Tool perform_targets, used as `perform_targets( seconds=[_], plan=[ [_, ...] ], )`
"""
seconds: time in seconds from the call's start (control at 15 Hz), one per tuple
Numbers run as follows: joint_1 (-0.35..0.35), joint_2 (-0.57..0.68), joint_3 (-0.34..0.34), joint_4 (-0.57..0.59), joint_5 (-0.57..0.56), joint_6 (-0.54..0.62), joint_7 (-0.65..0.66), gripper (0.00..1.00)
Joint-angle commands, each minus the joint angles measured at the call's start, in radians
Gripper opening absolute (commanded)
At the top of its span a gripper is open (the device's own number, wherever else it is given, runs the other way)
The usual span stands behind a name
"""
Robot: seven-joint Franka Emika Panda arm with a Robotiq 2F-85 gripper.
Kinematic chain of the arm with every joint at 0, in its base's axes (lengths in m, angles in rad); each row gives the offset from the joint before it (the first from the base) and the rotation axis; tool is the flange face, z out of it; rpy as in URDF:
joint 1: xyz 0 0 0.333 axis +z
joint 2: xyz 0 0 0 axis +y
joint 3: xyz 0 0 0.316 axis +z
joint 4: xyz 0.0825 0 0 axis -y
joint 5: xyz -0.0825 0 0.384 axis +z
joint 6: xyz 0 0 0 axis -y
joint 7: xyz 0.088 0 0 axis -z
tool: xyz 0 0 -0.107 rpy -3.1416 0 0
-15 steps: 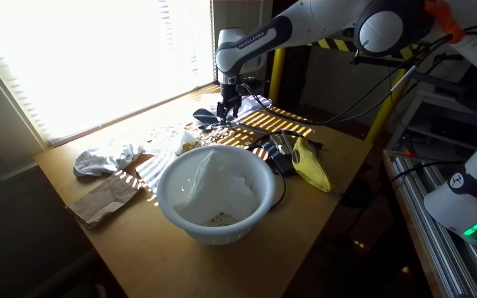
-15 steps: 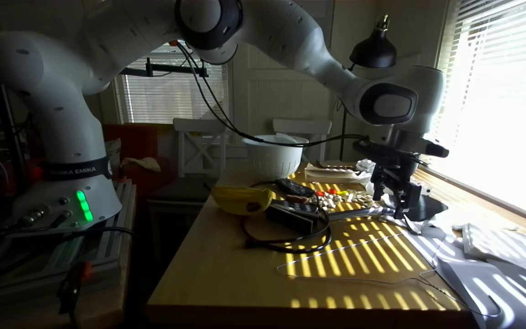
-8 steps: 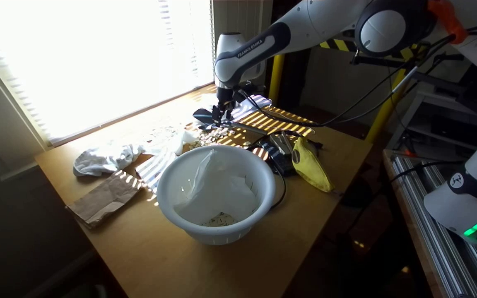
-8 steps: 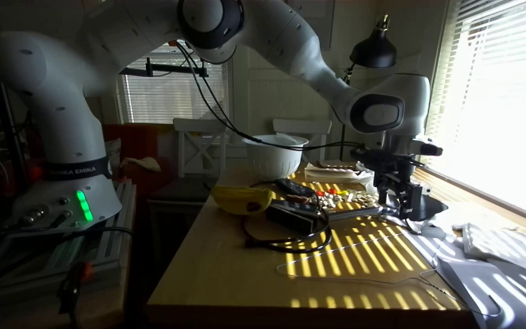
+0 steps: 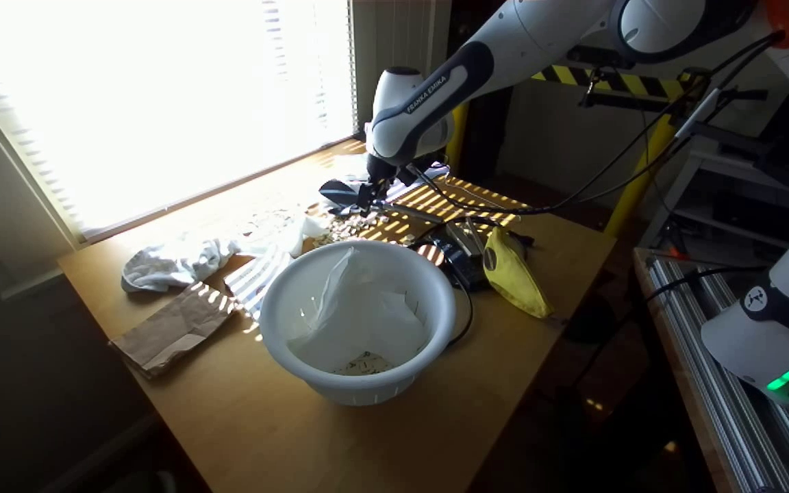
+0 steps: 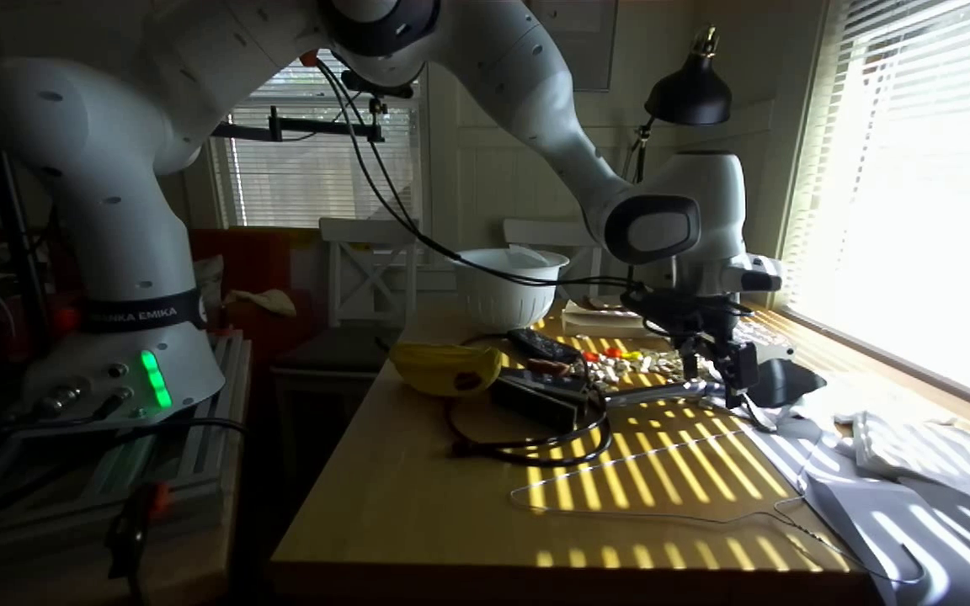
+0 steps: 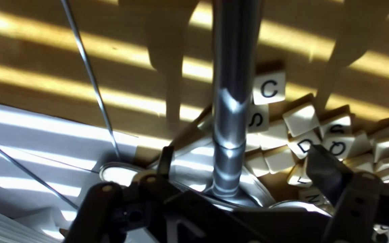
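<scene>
Wire (image 7: 93, 81) crosses the left of the wrist view; at centre a metal rod (image 7: 231, 114) extends over the bench (image 7: 120, 81), seen between the fingers of the end effector (image 7: 239, 155), wide apart and clear of it; white letter tiles (image 7: 304, 144) cluster rightward.

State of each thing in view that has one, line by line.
Hand: open, gripping nothing
Tube: lying, ungripped
Tiles: heaped, some face up
Wire: bent, lying loose
Bowl: upright, not empty
Brown paper: folded flat
Cloth: crumpled
Cable: looped
Lamp: head down, no glow showing
Blind: lowered, sun coming through
Base light: lit green
</scene>
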Motion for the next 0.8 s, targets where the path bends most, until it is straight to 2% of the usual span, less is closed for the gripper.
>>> perform_targets(
  seconds=[0.0, 0.4, 0.73],
  plan=[
    [-0.004, -0.14, 0.028, -0.212, -0.028, 0.102, -0.01, 1.0],
    [-0.013, -0.197, 0.03, -0.294, -0.025, 0.11, 0.008, 0.97],
    [-0.031, -0.19, 0.036, -0.282, -0.018, 0.096, 0.005, 0.94]
  ],
)
